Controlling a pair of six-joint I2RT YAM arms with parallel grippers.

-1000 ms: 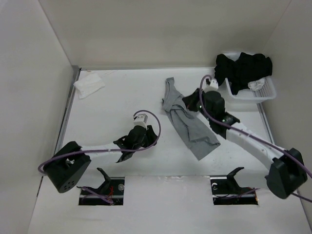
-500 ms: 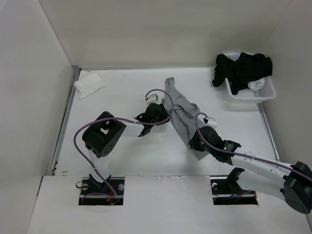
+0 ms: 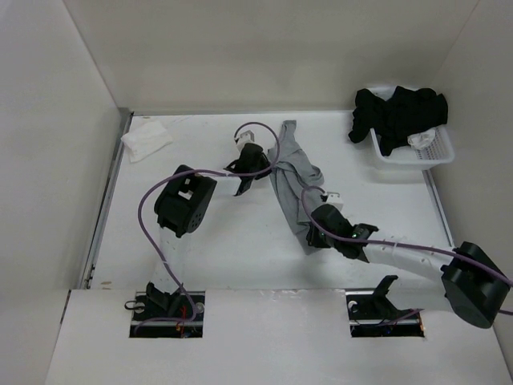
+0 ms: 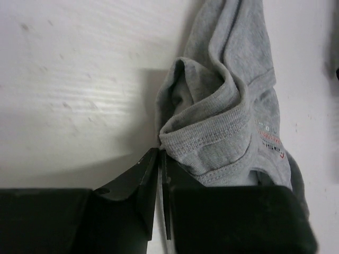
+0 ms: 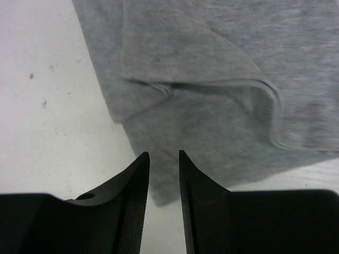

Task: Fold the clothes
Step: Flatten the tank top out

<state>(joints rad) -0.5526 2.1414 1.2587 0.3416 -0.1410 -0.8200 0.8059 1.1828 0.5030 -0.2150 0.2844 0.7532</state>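
The clothes (image 3: 293,172), one plain grey knit garment, lie bunched in a long strip down the middle of the table. My left gripper (image 3: 259,167) is at the strip's upper left edge. In the left wrist view its jaws (image 4: 160,153) are pinched almost together on the stitched hem of the clothes (image 4: 222,127). My right gripper (image 3: 314,234) sits at the strip's lower end. In the right wrist view it (image 5: 163,154) stands open, one finger on each side of the lower corner of the clothes (image 5: 212,111), which lies flat on the table.
A white basket (image 3: 438,152) at the back right holds black garments (image 3: 398,112). A small white cloth (image 3: 146,141) lies at the back left. White walls enclose the table on three sides.
My left arm swung from the front up to the garment's left edge and its jaws closed. My right gripper came down from above the upper part, moved to the lower end and opened.
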